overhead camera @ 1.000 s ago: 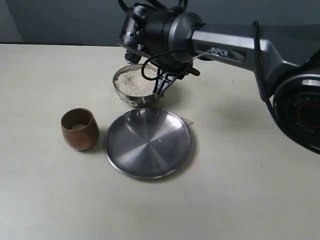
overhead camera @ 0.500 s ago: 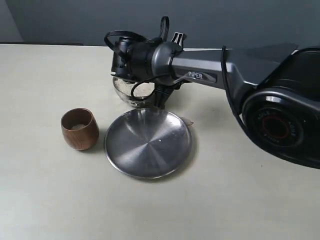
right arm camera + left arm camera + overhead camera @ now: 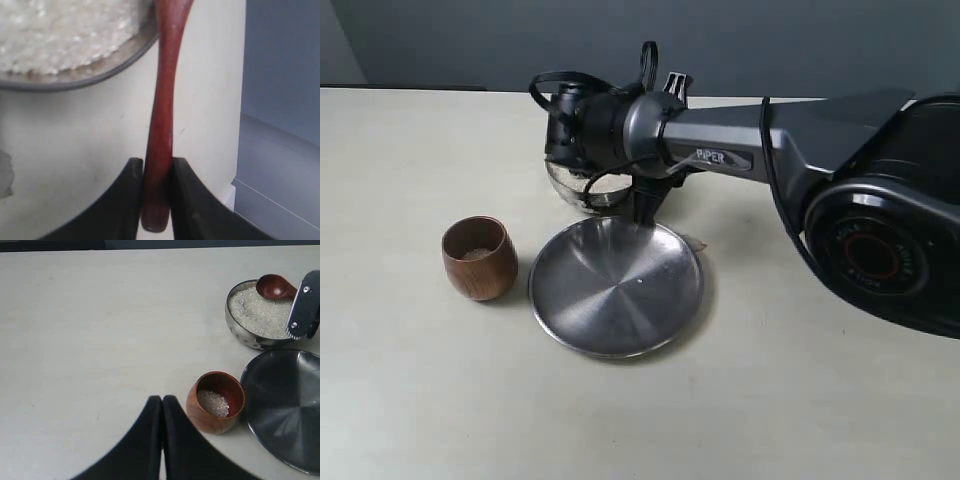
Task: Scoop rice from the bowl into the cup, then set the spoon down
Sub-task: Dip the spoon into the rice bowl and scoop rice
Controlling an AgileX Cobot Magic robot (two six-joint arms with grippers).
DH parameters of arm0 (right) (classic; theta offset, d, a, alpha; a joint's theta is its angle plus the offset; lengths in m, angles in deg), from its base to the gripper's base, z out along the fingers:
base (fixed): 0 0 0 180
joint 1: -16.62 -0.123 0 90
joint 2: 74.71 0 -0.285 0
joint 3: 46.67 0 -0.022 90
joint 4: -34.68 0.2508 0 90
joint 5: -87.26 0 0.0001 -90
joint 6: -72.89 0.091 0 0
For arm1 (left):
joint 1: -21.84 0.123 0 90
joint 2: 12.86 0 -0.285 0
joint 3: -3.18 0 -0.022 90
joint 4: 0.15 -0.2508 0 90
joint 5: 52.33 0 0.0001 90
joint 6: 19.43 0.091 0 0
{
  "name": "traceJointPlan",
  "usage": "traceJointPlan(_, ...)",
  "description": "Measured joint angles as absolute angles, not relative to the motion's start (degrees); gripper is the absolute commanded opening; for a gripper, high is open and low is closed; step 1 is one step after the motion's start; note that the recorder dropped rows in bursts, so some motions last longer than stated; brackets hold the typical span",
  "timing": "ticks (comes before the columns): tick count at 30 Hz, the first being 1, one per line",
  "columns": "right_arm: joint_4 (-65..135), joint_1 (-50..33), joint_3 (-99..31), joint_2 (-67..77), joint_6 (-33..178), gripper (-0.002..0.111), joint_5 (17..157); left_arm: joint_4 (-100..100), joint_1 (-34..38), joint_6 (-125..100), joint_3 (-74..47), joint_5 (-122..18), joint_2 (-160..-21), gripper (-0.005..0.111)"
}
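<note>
The steel bowl (image 3: 239, 334) holds a heap of white rice (image 3: 255, 315). The spoon (image 3: 275, 287) has its oval head over the rice at the bowl's far rim. In the right wrist view my right gripper (image 3: 157, 162) is shut on the end of the spoon's handle (image 3: 162, 110), which runs to the bowl's rim (image 3: 100, 77). In the exterior view the right arm covers most of the bowl (image 3: 572, 192). The wooden cup (image 3: 480, 260) stands left of the bowl with a little rice (image 3: 214, 402) in its bottom. My left gripper (image 3: 162, 399) is shut and empty, high above the table.
A wide flat steel plate (image 3: 615, 285) lies right of the cup and in front of the bowl, almost touching both. A small pale scrap (image 3: 696, 242) sits at the plate's right rim. The right arm's base (image 3: 880, 250) fills the right side.
The right arm's wrist has swung left and down over the bowl, so the rice seen in the exterior view a second ago is now covered. Cup and plate have not moved.
</note>
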State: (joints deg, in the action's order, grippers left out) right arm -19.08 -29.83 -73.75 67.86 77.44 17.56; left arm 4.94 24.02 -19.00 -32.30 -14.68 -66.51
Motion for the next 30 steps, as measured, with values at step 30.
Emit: traceJointPlan(30,-11.8,-30.3,-76.6,67.3,78.5,-0.001,17.6,4.9,24.0,-19.0,-32.3,-14.7,-66.5,0.000)
